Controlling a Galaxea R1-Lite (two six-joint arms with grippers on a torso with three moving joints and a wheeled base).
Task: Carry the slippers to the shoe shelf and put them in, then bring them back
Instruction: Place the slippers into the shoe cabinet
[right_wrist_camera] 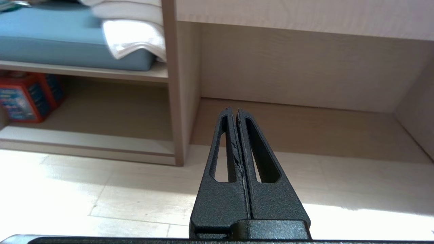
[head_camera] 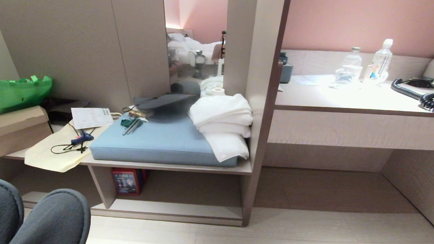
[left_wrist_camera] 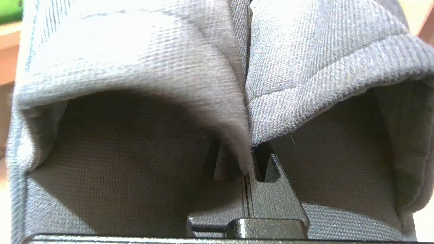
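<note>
Between left gripper [left_wrist_camera: 249,162] fingers, slippers [left_wrist_camera: 217,67] pinched, right gripper [right_wrist_camera: 234,112] clenched empty

Slippers [head_camera: 36,217] near left, before shoe shelf [head_camera: 171,192]; cushion [head_camera: 158,141] and towels [head_camera: 222,122] on top.

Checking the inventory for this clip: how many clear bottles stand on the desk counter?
2. One bottle stands near the back of the desk counter; the taller bottle stands just right of it, towards the phone. The divider panel may hide others.
</note>
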